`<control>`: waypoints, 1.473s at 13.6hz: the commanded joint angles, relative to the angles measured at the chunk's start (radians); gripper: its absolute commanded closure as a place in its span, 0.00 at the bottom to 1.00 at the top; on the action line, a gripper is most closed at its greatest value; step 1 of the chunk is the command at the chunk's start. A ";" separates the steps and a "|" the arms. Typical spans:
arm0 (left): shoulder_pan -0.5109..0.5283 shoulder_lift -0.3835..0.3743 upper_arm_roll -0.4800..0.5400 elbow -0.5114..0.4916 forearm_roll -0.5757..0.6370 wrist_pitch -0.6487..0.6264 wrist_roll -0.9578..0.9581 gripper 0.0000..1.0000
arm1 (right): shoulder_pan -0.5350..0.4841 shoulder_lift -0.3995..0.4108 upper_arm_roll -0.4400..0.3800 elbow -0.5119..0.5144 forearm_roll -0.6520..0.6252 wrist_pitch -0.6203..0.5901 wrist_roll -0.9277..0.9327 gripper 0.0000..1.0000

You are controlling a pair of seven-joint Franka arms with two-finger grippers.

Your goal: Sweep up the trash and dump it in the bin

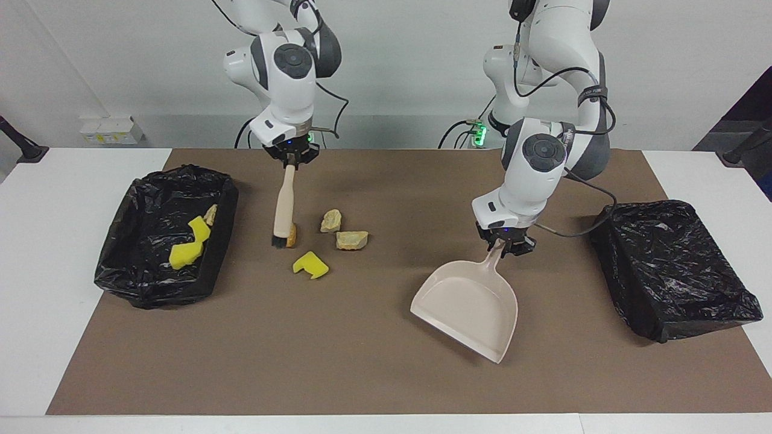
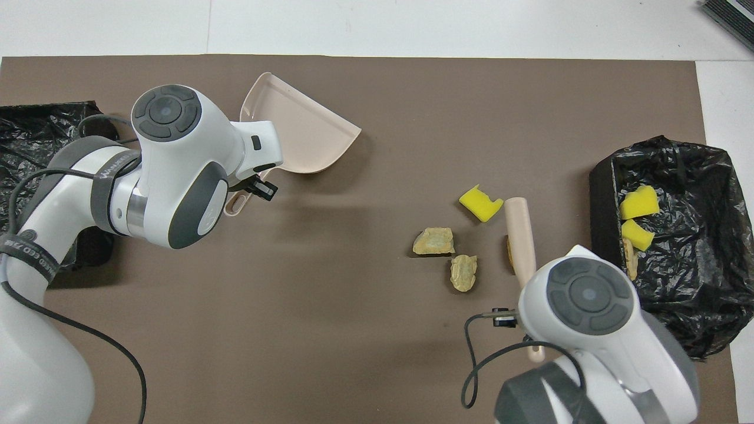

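Note:
My right gripper [image 1: 290,158] is shut on the top of a beige brush [image 1: 283,205]. The brush is held slanted with its dark bristles above the mat, near an orange-brown scrap [image 1: 292,236]. Two beige lumps [image 1: 330,220] [image 1: 351,240] and a yellow sponge chunk [image 1: 311,265] lie beside it on the mat. My left gripper [image 1: 505,244] is shut on the handle of the beige dustpan [image 1: 470,304], held low at the mat, apart from the scraps. The black-lined bin [image 1: 220,241] at the right arm's end holds two yellow chunks [image 1: 187,244] and a beige lump [image 1: 210,214].
A second black-lined bin [image 1: 669,268] stands at the left arm's end of the table. A brown mat [image 1: 362,361] covers the table's middle, with white table around it. A small white box [image 1: 111,129] sits near the robots at the right arm's end.

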 commanded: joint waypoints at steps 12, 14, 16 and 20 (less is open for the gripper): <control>-0.005 -0.108 -0.009 -0.166 0.038 -0.063 0.689 1.00 | 0.093 0.282 0.023 0.016 0.171 0.207 -0.119 1.00; -0.060 -0.132 -0.007 -0.210 0.044 -0.034 0.602 1.00 | 0.155 0.291 0.022 0.048 0.219 0.192 -0.108 1.00; -0.092 -0.145 -0.009 -0.226 0.088 -0.026 0.580 1.00 | 0.155 0.293 0.022 0.083 0.218 0.140 -0.085 1.00; -0.111 -0.178 -0.009 -0.293 0.098 0.018 0.554 1.00 | 0.062 0.256 0.011 0.203 0.199 -0.098 -0.066 1.00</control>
